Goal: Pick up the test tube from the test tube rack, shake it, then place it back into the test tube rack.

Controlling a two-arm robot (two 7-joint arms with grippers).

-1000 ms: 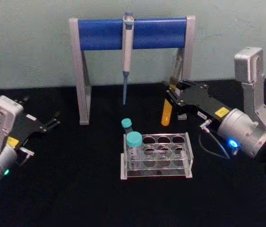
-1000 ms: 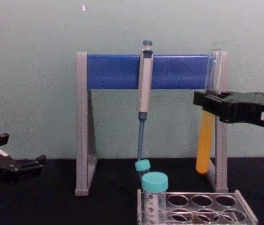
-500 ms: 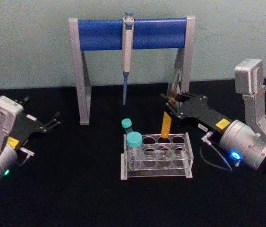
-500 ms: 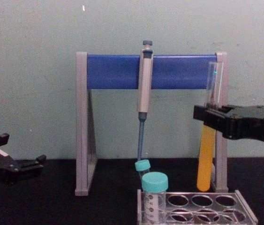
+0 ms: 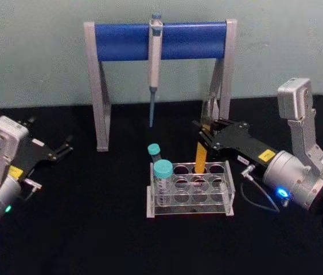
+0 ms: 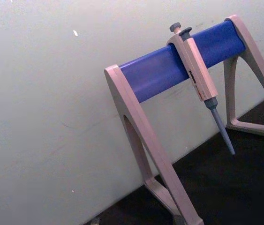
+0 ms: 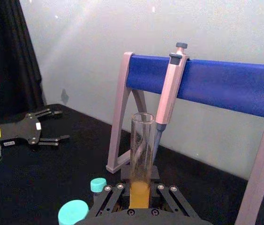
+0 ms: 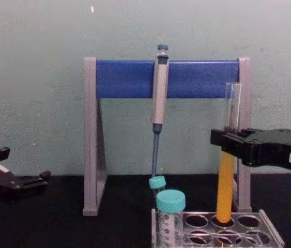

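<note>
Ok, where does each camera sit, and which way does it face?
Head: high on the robot, facing forward and down at the table; left gripper open at left, right gripper shut on the tube, its tip in the rack.
Chest: lower, facing level across the table at the stand; both grippers at the edges.
Left wrist: on the left arm, facing the stand and pipette.
Right wrist: on the right arm, facing the stand; its own gripper around the tube, left gripper farther off.
Shared: all see the stand and pipette.

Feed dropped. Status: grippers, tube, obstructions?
Right gripper shut on tall clear glass test tube, orange liquid, tip in back-middle hole of low clear rack. Left gripper open, parked left. Teal-capped vial apart.
</note>
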